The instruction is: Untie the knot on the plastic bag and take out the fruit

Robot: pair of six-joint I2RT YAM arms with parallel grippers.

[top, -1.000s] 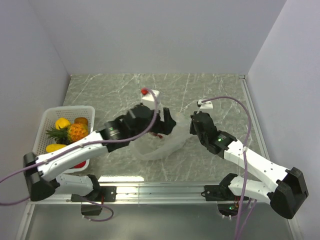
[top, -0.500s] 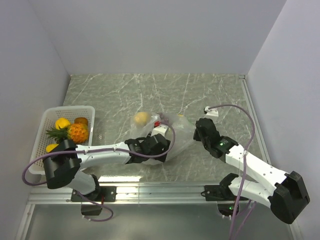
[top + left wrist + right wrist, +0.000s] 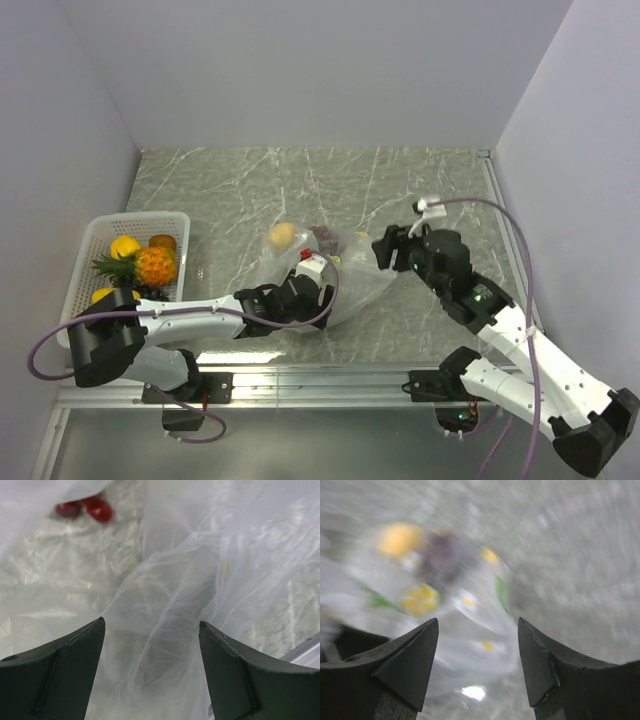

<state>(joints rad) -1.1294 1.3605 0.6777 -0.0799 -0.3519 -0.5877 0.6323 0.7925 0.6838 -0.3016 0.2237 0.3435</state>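
Note:
The clear plastic bag lies crumpled mid-table. A yellow fruit and a dark purple grape bunch sit at its far edge; whether the film covers them I cannot tell. My left gripper is open at the bag's near side, its jaws wide over wrinkled film and holding nothing. My right gripper is open just right of the bag. In its blurred wrist view the open jaws face the bag, the yellow fruit and the grapes. The knot does not show.
A white basket at the left edge holds a pineapple, yellow fruits and a brownish-orange one. Small red fruit lies under the film ahead of the left jaws. Side walls close in the table; the metal rail runs along the near edge.
The right gripper has opened and stayed at the bag's right side. The left arm has dropped low toward the near edge. The yellow fruit and grapes now show.

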